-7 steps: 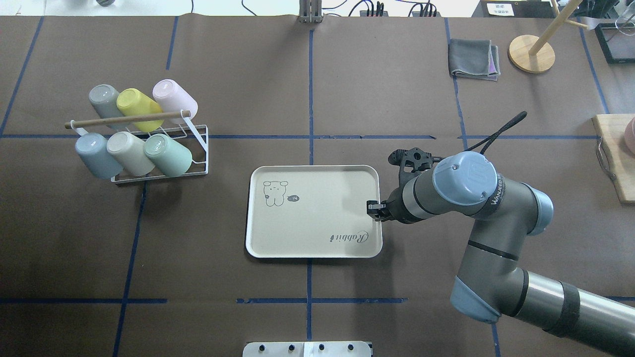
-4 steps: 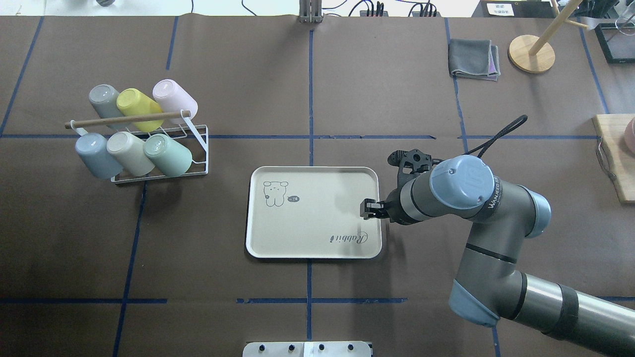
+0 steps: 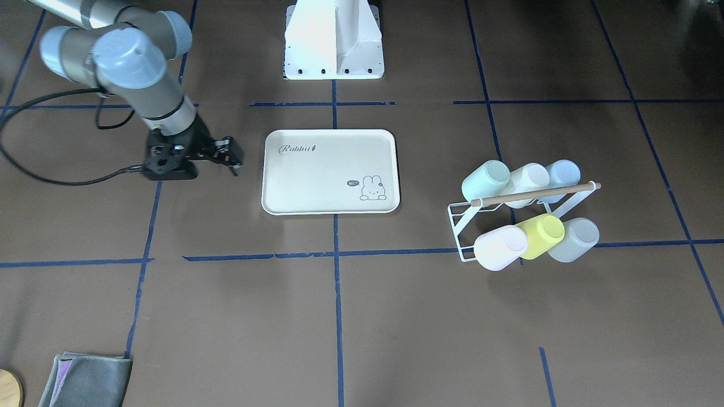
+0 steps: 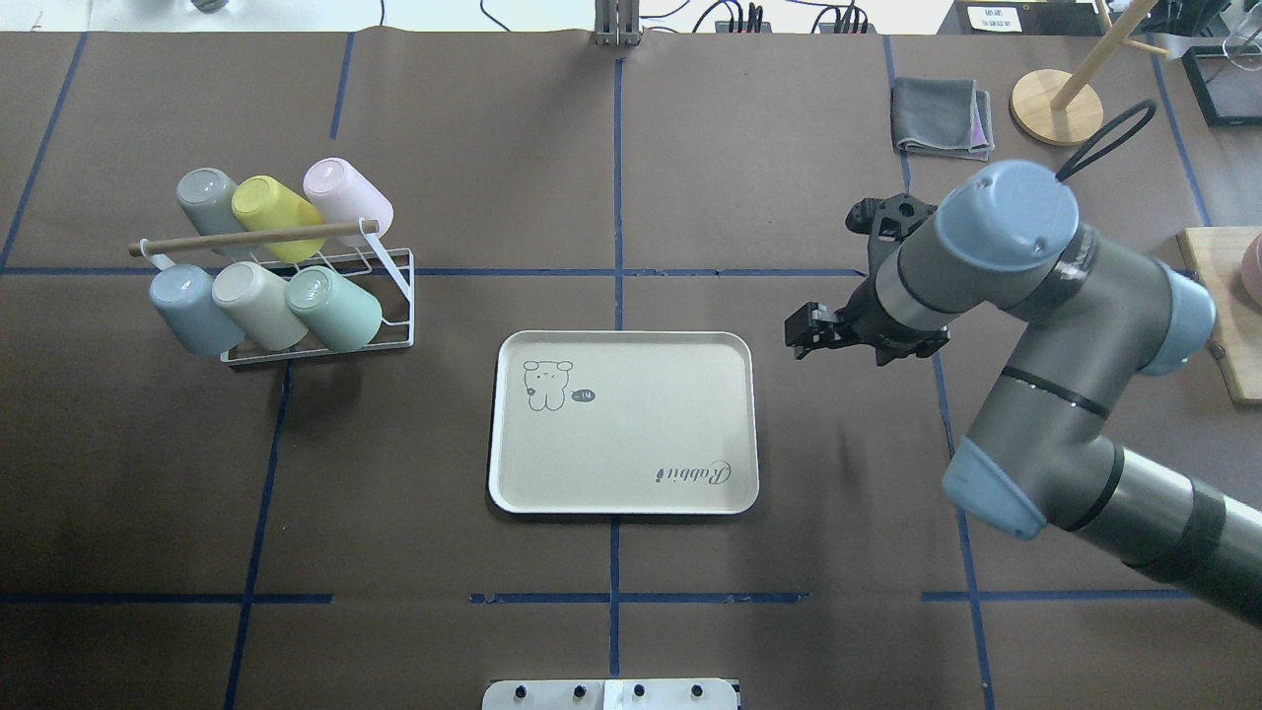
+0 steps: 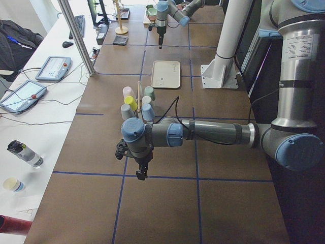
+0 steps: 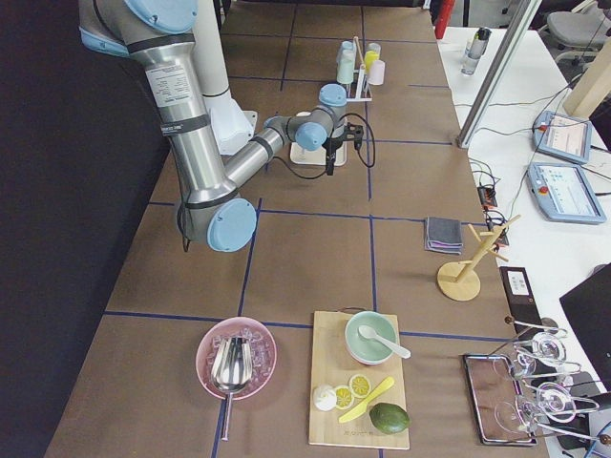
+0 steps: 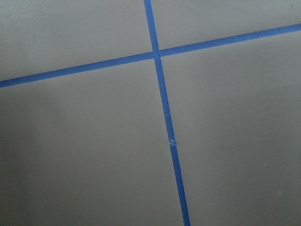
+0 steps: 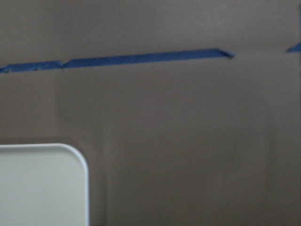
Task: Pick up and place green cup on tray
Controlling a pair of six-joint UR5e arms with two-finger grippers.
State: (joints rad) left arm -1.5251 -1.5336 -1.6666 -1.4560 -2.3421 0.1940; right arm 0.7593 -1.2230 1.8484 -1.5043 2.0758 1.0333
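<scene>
The green cup (image 4: pixel 335 308) is pale mint and lies tilted in the front row of a white wire rack (image 4: pixel 396 296), at the rack's right end; it also shows in the front-facing view (image 3: pixel 485 180). The cream tray (image 4: pixel 621 444) with "Rabbit" script lies empty at the table's middle (image 3: pixel 317 181). My right gripper (image 4: pixel 801 335) hovers just beyond the tray's far right corner, apart from it, open and empty (image 3: pixel 232 159). My left gripper (image 5: pixel 141 175) shows only in the exterior left view, low over bare table well short of the rack; it is empty, but I cannot tell whether it is open.
The rack also holds blue (image 4: pixel 189 311), cream (image 4: pixel 256 304), grey (image 4: pixel 209 197), yellow (image 4: pixel 271 215) and pink (image 4: pixel 345 197) cups under a wooden rod (image 4: pixel 246 238). A grey cloth (image 4: pixel 942 118) and a wooden stand (image 4: pixel 1055 106) sit far right. A cutting board (image 4: pixel 1223 316) lies at the right edge.
My right gripper has left the tray's right rim and moved up and away toward the far right. The tray and cups stay in place.
</scene>
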